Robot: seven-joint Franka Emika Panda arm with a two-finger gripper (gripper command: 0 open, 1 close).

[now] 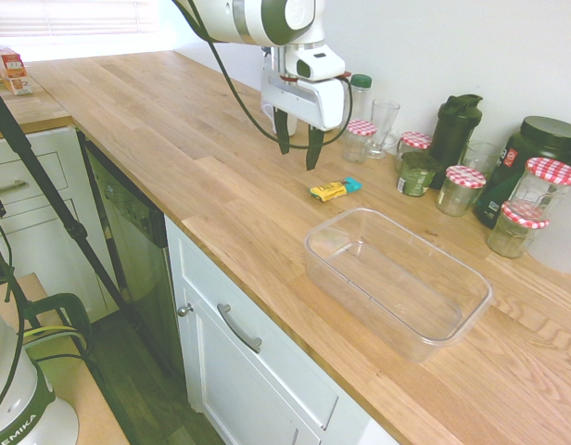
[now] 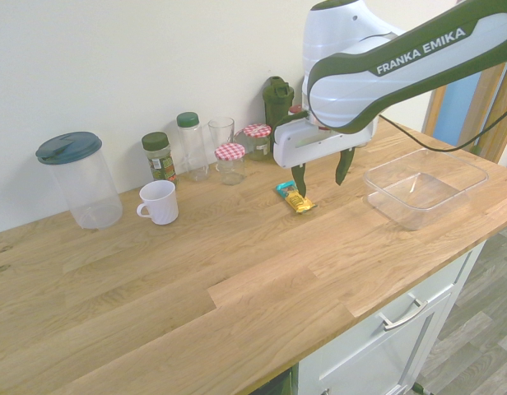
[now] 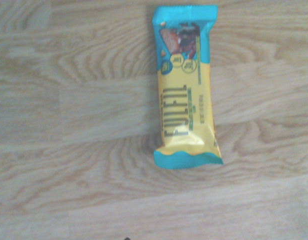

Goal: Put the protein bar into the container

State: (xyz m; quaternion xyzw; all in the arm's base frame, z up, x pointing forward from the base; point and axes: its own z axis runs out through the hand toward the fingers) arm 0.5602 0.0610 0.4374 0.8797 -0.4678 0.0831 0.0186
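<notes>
Evidently lining up a grasp, the gripper point(image 1: 298, 156) hovers with fingers spread apart, empty, above the protein bar point(image 1: 335, 190), which lies flat on the wooden counter point(image 1: 156, 130). From the bar, the empty container point(image 1: 397, 278) sits toward 4 o'clock in the first exterior view.

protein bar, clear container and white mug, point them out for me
protein bar point(image 3: 186, 90): wrist view, middle of the yellow wrapper.
container point(image 1: 471, 278): first exterior view, far rim of the clear tub.
white mug point(image 2: 160, 202): second exterior view, side of the cup body.
</notes>
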